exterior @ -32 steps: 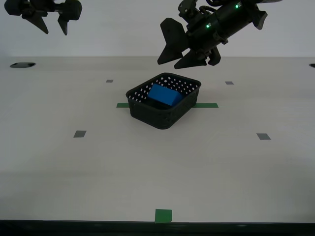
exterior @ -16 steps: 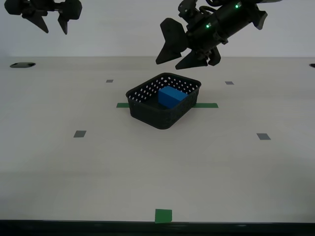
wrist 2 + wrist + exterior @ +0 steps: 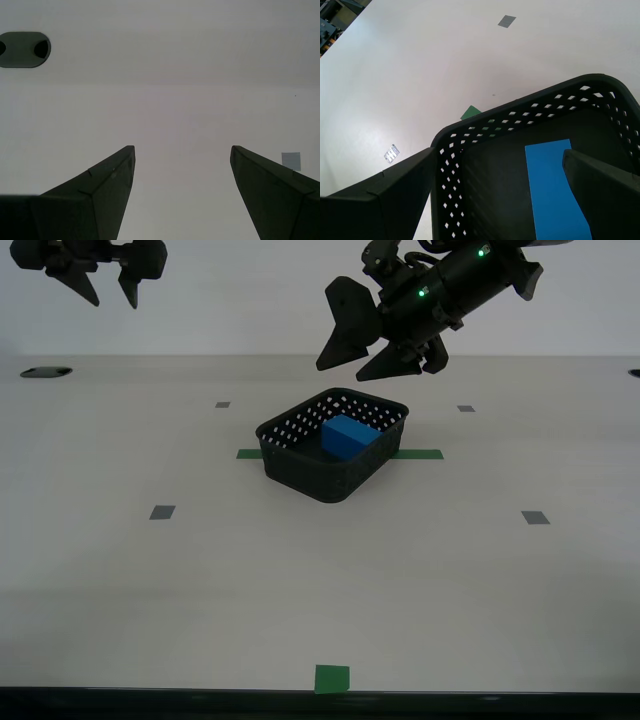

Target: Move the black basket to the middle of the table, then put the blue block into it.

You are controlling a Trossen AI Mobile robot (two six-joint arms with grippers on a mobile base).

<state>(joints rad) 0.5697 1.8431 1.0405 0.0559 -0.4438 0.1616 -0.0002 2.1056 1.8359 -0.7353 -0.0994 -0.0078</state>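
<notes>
The black basket [image 3: 315,472] stands at the middle of the table [image 3: 300,580], over a green tape strip. The blue block [image 3: 348,435] lies inside it, toward its right side. My first gripper [image 3: 345,368] hangs open and empty just above the basket's far rim. In the first wrist view the basket [image 3: 470,131] and the block [image 3: 555,190] lie below and between its spread fingers, with my first gripper [image 3: 498,152] clear of both. My second gripper [image 3: 112,302] is open and empty, high at the exterior view's far left. In the second wrist view it [image 3: 182,147] has only bare table under it.
The green tape strip [image 3: 418,454] shows at both sides of the basket. A green square [image 3: 332,678] marks the front edge. Small grey squares [image 3: 162,512] [image 3: 535,517] dot the table. A cable hole [image 3: 45,371] sits at the far left corner; it also shows in the second wrist view [image 3: 25,49].
One second ago the blue block was tilted in the basket's middle; it has settled flat toward the right side. The first gripper has edged slightly upward. The second arm has not moved.
</notes>
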